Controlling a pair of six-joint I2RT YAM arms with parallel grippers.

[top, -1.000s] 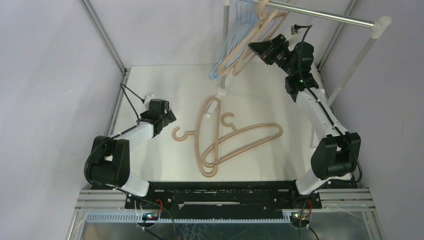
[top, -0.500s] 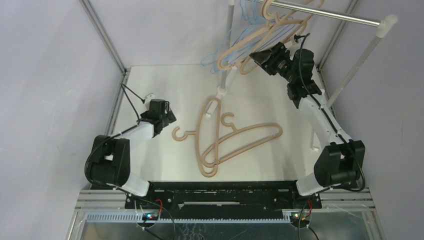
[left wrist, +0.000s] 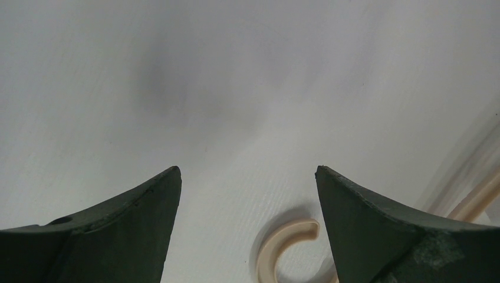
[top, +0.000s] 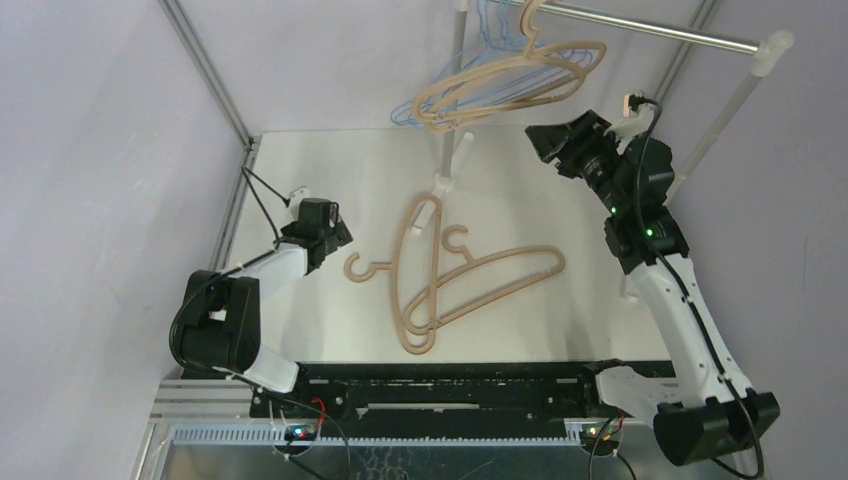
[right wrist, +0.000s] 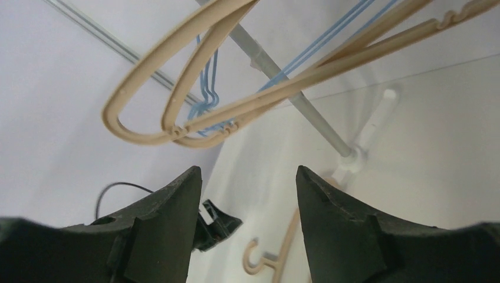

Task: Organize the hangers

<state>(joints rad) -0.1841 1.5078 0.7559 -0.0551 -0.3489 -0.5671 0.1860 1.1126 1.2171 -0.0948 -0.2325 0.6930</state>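
Rail (top: 650, 30) up at back. Tan hangers (top: 497, 68) hooked on it, tilted almost level. Blue hangers (top: 404, 113) on same rail, just behind them. Right gripper (top: 548, 140) below rail, jaws apart, empty. Hung tan hangers above and ahead of jaws, none between them. More hangers (top: 556, 262) flat on table (top: 330, 160), well below rail. Left gripper (top: 325, 215) far from rail, low over table, jaws spread, empty. One hook (left wrist: 283, 247) lies in gap between fingers, untouched.

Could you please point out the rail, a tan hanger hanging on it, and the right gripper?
rail (top: 660, 28): top view, middle of the silver bar.
tan hanger (right wrist: 138, 138): right wrist view, its rounded shoulder end.
right gripper (right wrist: 247, 171): right wrist view, midway between its fingertips.
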